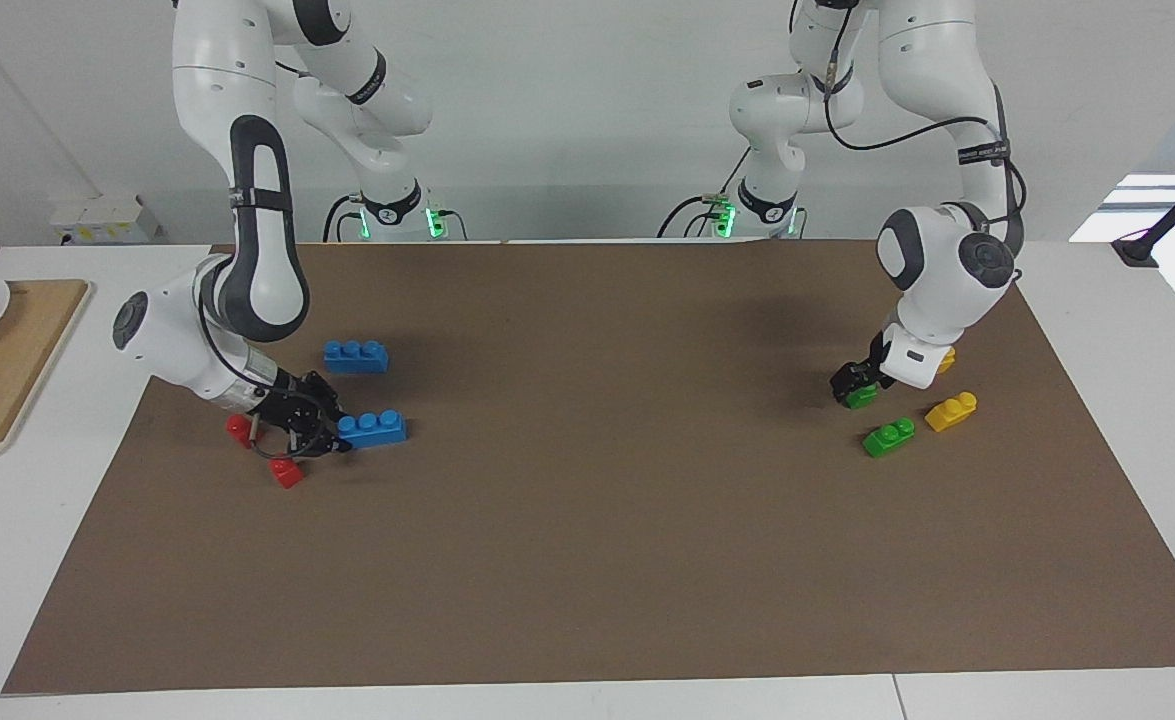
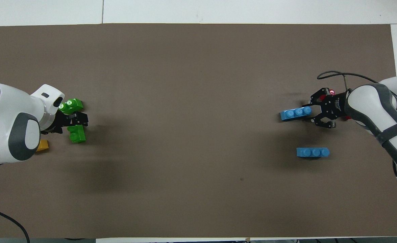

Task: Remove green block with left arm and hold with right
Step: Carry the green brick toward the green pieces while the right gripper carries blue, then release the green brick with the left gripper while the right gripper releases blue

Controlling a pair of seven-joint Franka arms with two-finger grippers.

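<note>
The green block rests on the brown mat at the left arm's end of the table. My left gripper hangs low right beside it, open, with its tips just off the block on the side away from the robots. At the right arm's end, my right gripper is low over the mat. It is opening at one end of a blue three-stud brick, which lies slightly turned.
A lower stepped green brick and two yellow bricks lie around the left gripper. A second blue brick and two red bricks lie near the right gripper. A wooden board lies off the mat.
</note>
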